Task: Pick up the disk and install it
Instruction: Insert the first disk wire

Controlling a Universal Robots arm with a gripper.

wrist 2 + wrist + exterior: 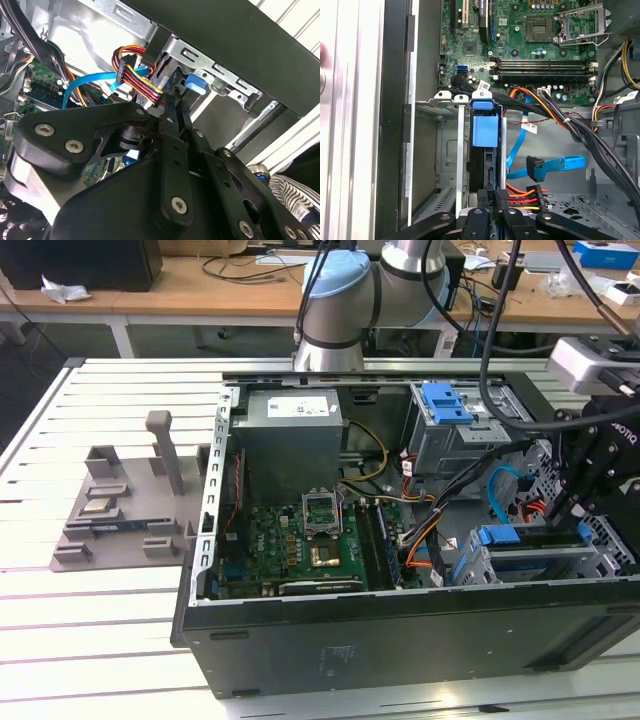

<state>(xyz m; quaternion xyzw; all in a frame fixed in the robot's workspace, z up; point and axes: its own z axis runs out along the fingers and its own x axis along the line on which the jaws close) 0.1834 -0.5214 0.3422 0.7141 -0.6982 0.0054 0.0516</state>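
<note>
Already seated edge-on in lower drive cage (445, 150): disk (485, 131), blue carrier uppermost. Gripper (492, 200) poised at disk's rear edge, fingers nearly together; grip undeterminable, final seating unconfirmed.

Even bright overhead light; glare on white table (60, 570) slats

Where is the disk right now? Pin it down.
The disk sits edge-on in the grey drive cage at the exterior view's right, inside the computer case, right of the motherboard. The gripper is at its far end.
</note>
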